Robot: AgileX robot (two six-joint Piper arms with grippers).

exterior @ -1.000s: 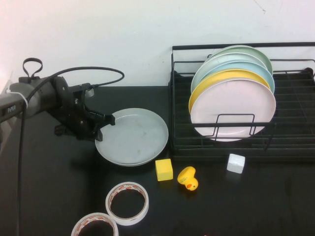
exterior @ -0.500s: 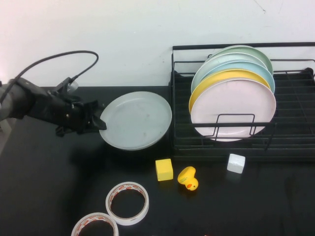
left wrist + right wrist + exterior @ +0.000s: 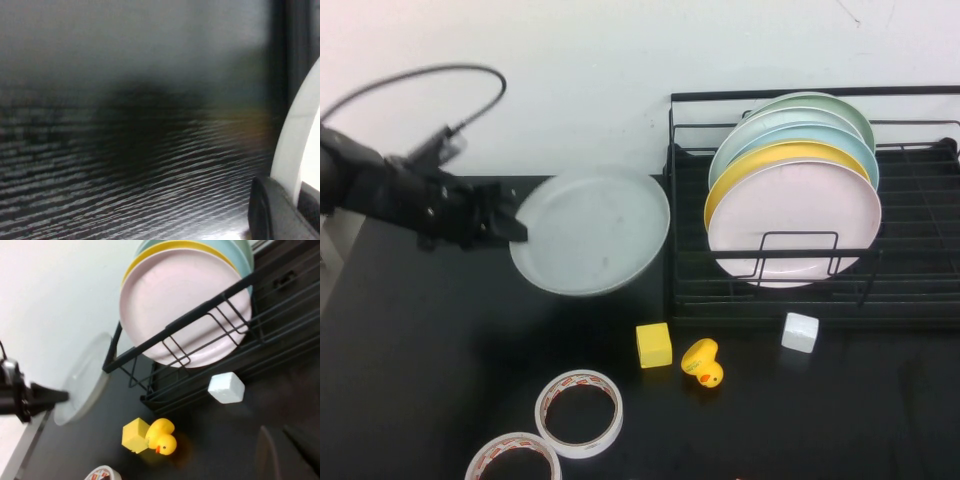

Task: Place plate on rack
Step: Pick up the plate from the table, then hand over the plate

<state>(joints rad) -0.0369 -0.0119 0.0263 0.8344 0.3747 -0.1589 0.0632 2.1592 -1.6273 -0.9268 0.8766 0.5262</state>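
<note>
Even, bright light; soft shadow on the counter (image 3: pixel 420 380) under the raised plate. Left wrist view is heavily blurred.

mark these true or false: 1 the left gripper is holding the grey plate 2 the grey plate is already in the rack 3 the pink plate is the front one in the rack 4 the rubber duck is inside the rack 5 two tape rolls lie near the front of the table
1. True: the left gripper is shut on the rim of the grey plate.
2. False: it is held up, left of the rack, not in it.
3. True: the pink plate stands in front of the yellow, blue and green ones.
4. False: the rubber duck sits on the table before the rack, beside the yellow cube.
5. True: the tape rolls lie there.
The right gripper is not in the high view.
</note>
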